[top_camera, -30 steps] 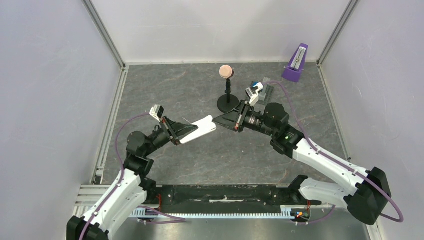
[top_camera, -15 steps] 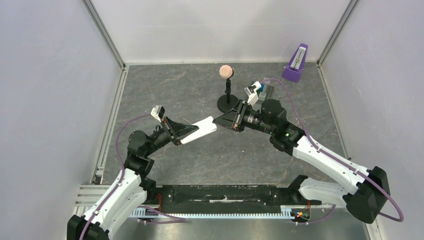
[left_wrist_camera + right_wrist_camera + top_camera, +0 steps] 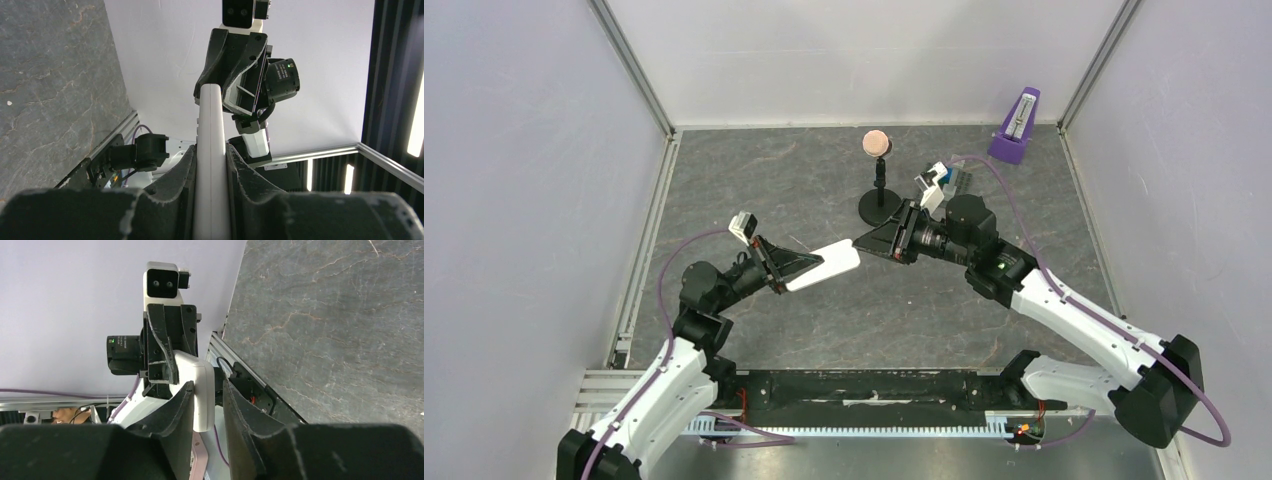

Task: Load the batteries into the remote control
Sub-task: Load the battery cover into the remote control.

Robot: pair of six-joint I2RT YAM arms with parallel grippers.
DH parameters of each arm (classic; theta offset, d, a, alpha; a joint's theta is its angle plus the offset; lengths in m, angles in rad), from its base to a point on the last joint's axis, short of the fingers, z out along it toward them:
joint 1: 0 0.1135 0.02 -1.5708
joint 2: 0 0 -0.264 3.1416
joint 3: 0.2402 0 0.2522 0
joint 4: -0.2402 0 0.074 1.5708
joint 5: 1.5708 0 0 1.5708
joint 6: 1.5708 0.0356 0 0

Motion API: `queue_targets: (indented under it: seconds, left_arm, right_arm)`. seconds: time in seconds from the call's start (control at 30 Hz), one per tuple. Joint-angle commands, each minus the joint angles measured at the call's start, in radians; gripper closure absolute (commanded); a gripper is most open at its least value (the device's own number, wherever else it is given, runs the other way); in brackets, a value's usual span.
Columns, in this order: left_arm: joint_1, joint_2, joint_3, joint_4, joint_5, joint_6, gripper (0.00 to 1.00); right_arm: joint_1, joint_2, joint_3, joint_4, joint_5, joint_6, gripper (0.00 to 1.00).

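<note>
The left gripper [image 3: 798, 266] is clamping the remote control [image 3: 834, 260] aloft while the right gripper [image 3: 860, 241] is straddling its tip, grip uncertain; batteries unseen, loading seemingly not yet done.

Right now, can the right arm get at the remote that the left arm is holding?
Probably yes. The left gripper holds the remote out toward it, and the remote's free end sits right at the open right gripper, with nothing in between that I can see.

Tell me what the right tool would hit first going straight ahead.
The remote control held by the left tool: its free end lies ahead of the right tool, apparently between its fingers, though depth is unclear.
</note>
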Motion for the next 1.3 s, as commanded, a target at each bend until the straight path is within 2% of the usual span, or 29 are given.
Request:
queue_targets:
  seconds: [0.0,0.17,0.47,0.67,0.9,1.07,1.27]
  left_arm:
    - [-0.006,-0.018,0.023,0.119,0.022,-0.019,0.98]
    - [-0.006,-0.014,0.022,0.118,0.028,-0.017,0.98]
    - [-0.006,-0.011,0.022,0.108,0.042,-0.013,0.98]
    - [-0.006,0.003,0.034,0.106,0.082,-0.006,0.98]
    - [-0.005,0.027,0.060,0.127,0.128,-0.002,0.98]
    - [-0.006,0.045,0.076,0.175,0.152,-0.032,0.98]
    - [-0.006,0.061,0.123,0.190,0.176,-0.051,0.98]
  right_arm:
    - [-0.013,0.001,0.031,-0.096,0.011,-0.053,0.70]
    - [-0.018,0.001,0.042,-0.095,-0.010,-0.066,0.64]
    - [-0.024,0.006,0.051,-0.051,-0.096,-0.125,0.45]
    - [-0.024,0.030,0.057,-0.006,-0.196,-0.183,0.41]
    - [-0.025,0.045,0.034,0.019,-0.243,-0.223,0.43]
    - [-0.024,0.055,-0.018,0.079,-0.292,-0.213,0.52]
    - [-0.021,0.069,-0.110,0.232,-0.364,-0.123,0.65]
